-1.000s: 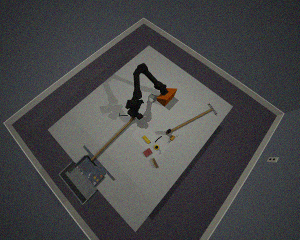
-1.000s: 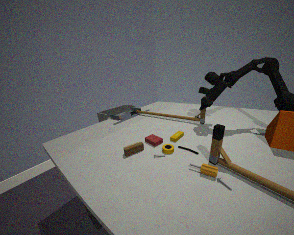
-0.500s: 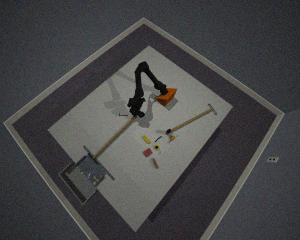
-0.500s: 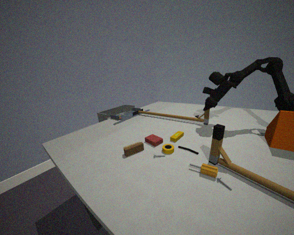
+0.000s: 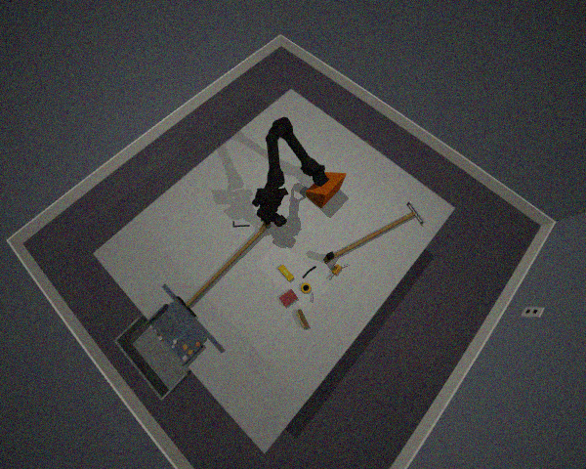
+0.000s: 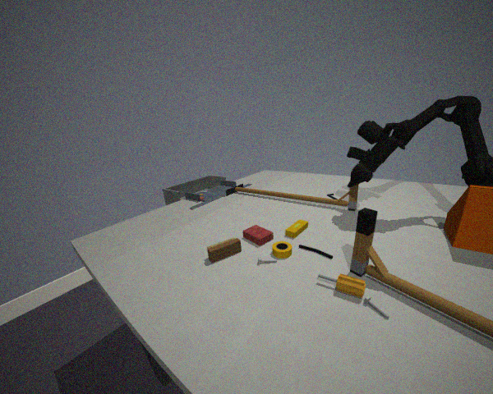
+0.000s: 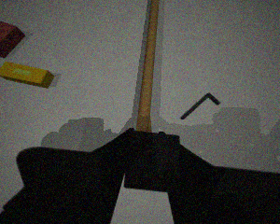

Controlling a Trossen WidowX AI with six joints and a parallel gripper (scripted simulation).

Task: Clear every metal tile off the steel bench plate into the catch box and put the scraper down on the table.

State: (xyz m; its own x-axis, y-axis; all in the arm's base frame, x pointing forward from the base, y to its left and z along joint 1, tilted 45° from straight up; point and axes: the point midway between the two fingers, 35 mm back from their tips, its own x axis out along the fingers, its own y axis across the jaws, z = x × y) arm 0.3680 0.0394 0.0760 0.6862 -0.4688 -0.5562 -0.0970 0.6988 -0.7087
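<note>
My gripper (image 5: 270, 220) (image 6: 354, 183) (image 7: 146, 133) is shut on the upright wooden grip of the long scraper (image 5: 228, 265) (image 6: 289, 196) (image 7: 150, 70). The scraper's shaft runs low over the table, its dark head at the near side of the steel plate (image 5: 178, 319) (image 6: 216, 194). Several small tiles, pale and orange, lie towards the plate's far side, among them an orange tile (image 5: 197, 344) and a pale tile (image 5: 175, 342). The catch box (image 5: 163, 395) (image 6: 187, 185) adjoins the plate's far end. Whether tiles lie inside it is too dim to tell.
A second T-headed tool (image 5: 374, 235) (image 6: 442, 302) lies on the table. A yellow block (image 5: 285, 273) (image 6: 297, 228) (image 7: 25, 75), red block (image 5: 287, 298) (image 6: 257, 235), tape roll (image 5: 306, 288) (image 6: 282, 249) and brown block (image 5: 303, 319) (image 6: 224, 249) lie beside the shaft. A hex key (image 5: 240, 225) (image 7: 196, 106) lies opposite.
</note>
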